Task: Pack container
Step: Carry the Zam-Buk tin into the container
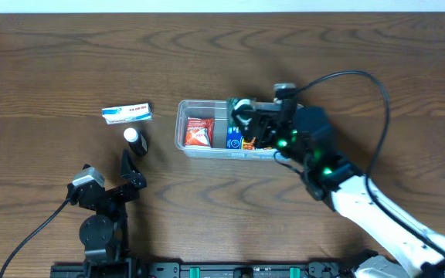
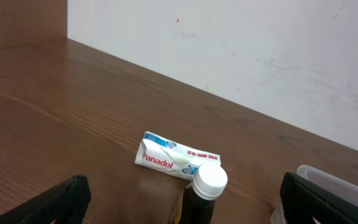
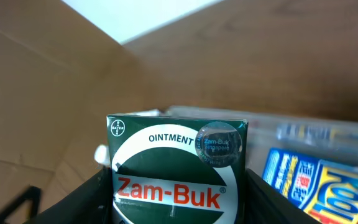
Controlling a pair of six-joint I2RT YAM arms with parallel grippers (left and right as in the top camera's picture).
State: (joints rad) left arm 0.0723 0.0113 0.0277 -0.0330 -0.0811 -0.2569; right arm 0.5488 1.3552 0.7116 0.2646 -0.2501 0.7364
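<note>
1. In the overhead view, broad wood-grain table (image 1: 45,69) runs across the top of the frame and down the left side. The arms' bases line the bottom edge.
2. The container (image 1: 181,123) lies just right of centre, long side across the frame. The Panadol box (image 1: 127,113) and the white-capped bottle (image 1: 135,140) stand well apart from it to the left.
3. The left gripper (image 1: 134,171) sits just below the bottle with its jaws spread wide and nothing between them.
4. The right gripper (image 1: 246,116) is over the container's right half, clamped on the green Zam-Buk box (image 3: 178,168), which fills the space between its fingers (image 3: 95,196).
5. The table is dark brown. A white wall (image 2: 241,50) rises behind it in the left wrist view.
6. The container is clear plastic with a rim and rounded corners. It holds a red packet (image 1: 199,131) and a blue box (image 1: 234,140).
</note>
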